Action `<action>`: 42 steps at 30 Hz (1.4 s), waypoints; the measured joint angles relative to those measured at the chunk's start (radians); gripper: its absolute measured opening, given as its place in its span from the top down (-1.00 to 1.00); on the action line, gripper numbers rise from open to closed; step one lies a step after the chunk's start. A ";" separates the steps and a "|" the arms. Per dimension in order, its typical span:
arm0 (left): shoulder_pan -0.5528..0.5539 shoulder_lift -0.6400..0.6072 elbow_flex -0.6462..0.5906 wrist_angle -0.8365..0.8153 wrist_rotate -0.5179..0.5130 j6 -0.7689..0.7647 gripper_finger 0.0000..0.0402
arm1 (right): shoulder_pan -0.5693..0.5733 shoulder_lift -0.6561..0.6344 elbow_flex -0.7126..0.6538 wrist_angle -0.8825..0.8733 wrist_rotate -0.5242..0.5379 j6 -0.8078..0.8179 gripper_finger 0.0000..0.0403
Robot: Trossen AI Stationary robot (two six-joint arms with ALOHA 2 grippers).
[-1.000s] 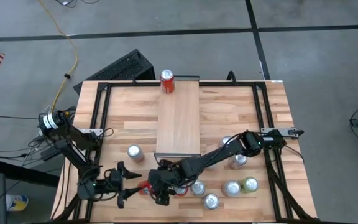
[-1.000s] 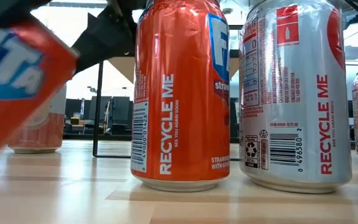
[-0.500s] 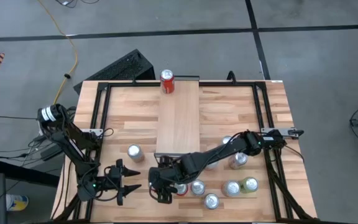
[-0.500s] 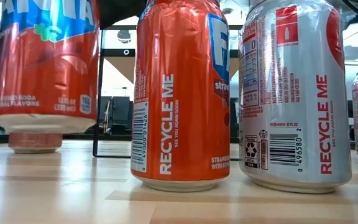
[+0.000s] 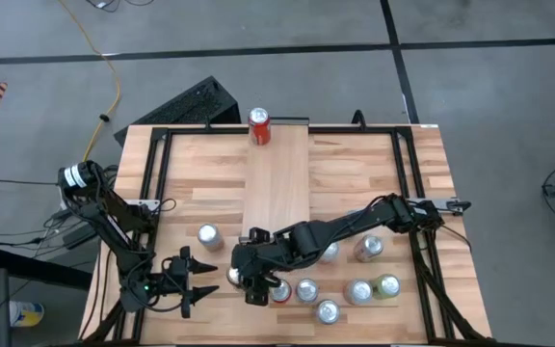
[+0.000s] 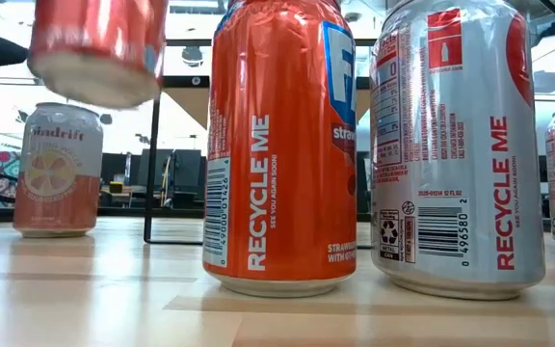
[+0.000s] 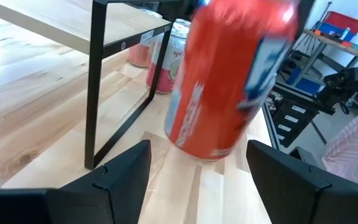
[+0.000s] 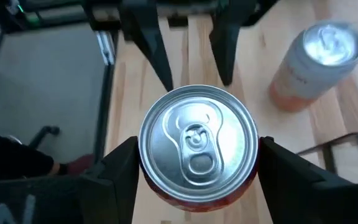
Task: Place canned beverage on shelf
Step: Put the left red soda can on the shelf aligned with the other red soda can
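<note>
My right gripper (image 5: 244, 274) is shut on an orange-red canned beverage (image 8: 197, 140), which hangs in the air above the table's near part; the low view shows its bottom (image 6: 94, 82) well above the tabletop. My left gripper (image 7: 207, 180) stands open just left of it, level, its fingers apart with nothing between them. The shelf (image 5: 277, 183) runs from the table's middle to its far edge, and a red can (image 5: 259, 125) stands on its far end. My right gripper pinches the can between its two fingers (image 8: 120, 171), one on each opposite side of the wall (image 8: 144, 155) just below the top rim. The fingers come slanting down from the table's right. The can hangs nearly upright, top up, clear of the table.
Several cans stand on the table's near right part, among them an orange one (image 6: 282, 145) and a silver one (image 6: 461, 145). A pale Spindrift can (image 6: 56, 169) stands left of the shelf's near end. The shelf's black leg frame (image 7: 98, 81) stands close by.
My right gripper has risen with the can and gone a little toward the far edge. The can, tilted low a second ago, has come upright and been lifted well clear of the table.
</note>
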 joint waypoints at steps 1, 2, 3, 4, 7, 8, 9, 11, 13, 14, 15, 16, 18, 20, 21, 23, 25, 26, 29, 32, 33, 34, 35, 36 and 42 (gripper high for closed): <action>0.000 0.000 0.000 0.000 0.000 -0.001 -0.25 | -0.001 -0.013 0.000 -0.008 0.014 -0.001 -0.27; 0.000 0.000 0.000 0.000 0.000 -0.001 -0.25 | -0.003 -0.028 -0.001 -0.017 0.031 -0.003 -0.27; 0.000 0.000 0.000 -0.002 0.000 -0.005 -0.25 | -0.009 -0.038 -0.001 -0.018 0.035 -0.004 -0.27; 0.000 0.000 0.000 -0.005 -0.001 -0.006 -0.25 | -0.016 -0.057 -0.001 -0.015 0.034 -0.004 -0.27; 0.000 0.000 0.000 -0.006 -0.001 -0.015 -0.25 | -0.028 -0.100 0.000 -0.021 0.057 -0.024 -0.27; 0.000 0.000 0.000 -0.006 -0.003 -0.020 -0.25 | -0.034 -0.119 0.000 -0.020 0.060 -0.034 -0.27; 0.000 0.000 0.000 -0.006 -0.007 -0.024 -0.25 | -0.037 -0.140 0.000 -0.032 0.067 -0.046 -0.27; 0.000 0.000 0.000 -0.004 -0.007 -0.041 -0.25 | -0.054 -0.167 -0.001 -0.060 0.098 -0.071 -0.27; 0.001 0.000 0.000 0.001 -0.007 -0.062 -0.25 | -0.074 -0.213 -0.001 -0.097 0.106 -0.085 -0.27; 0.002 0.000 0.000 0.004 -0.005 -0.078 -0.25 | -0.086 -0.229 -0.001 -0.122 0.128 -0.101 -0.27; 0.003 0.000 0.000 0.000 -0.001 -0.096 -0.25 | -0.103 -0.240 0.000 -0.139 0.146 -0.113 -0.27; 0.003 0.001 0.000 -0.006 -0.003 -0.114 -0.25 | -0.118 -0.261 0.001 -0.158 0.156 -0.127 -0.26; 0.007 0.001 -0.001 -0.007 -0.006 -0.153 -0.25 | -0.147 -0.287 0.001 -0.210 0.195 -0.170 -0.26; 0.015 0.001 -0.001 -0.021 -0.010 -0.186 -0.25 | -0.185 -0.299 0.001 -0.243 0.215 -0.221 -0.26; 0.021 0.001 -0.001 -0.028 -0.014 -0.202 -0.25 | -0.202 -0.311 -0.002 -0.267 0.211 -0.244 -0.26; 0.038 0.000 0.000 -0.047 -0.026 -0.250 -0.25 | -0.248 -0.309 -0.001 -0.298 0.204 -0.305 -0.26; 0.054 0.001 -0.001 -0.065 -0.044 -0.312 -0.25 | -0.293 -0.326 0.000 -0.326 0.175 -0.364 -0.26; 0.064 0.001 -0.001 -0.067 -0.050 -0.339 -0.25 | -0.319 -0.326 -0.001 -0.343 0.157 -0.401 -0.26; 0.095 0.001 0.000 -0.103 -0.052 -0.391 -0.25 | -0.396 -0.325 -0.001 -0.366 0.083 -0.491 -0.26; 0.132 0.001 0.000 -0.135 -0.047 -0.444 -0.25 | -0.462 -0.326 -0.009 -0.382 0.013 -0.631 -0.26; 0.143 0.001 0.000 -0.142 -0.045 -0.457 -0.25 | -0.482 -0.331 -0.011 -0.387 -0.022 -0.684 -0.26; 0.154 0.001 0.000 -0.144 -0.044 -0.468 -0.25 | -0.507 -0.333 -0.011 -0.392 -0.058 -0.739 -0.26; 0.165 0.001 0.000 -0.144 -0.043 -0.476 -0.25 | -0.531 -0.334 -0.011 -0.401 -0.101 -0.794 -0.26; 0.177 0.001 0.000 -0.147 -0.041 -0.481 -0.25 | -0.558 -0.334 -0.011 -0.416 -0.154 -0.845 -0.26; 0.240 0.001 0.000 -0.149 -0.032 -0.496 -0.25 | -0.736 -0.334 -0.029 -0.468 -0.349 -1.069 -0.26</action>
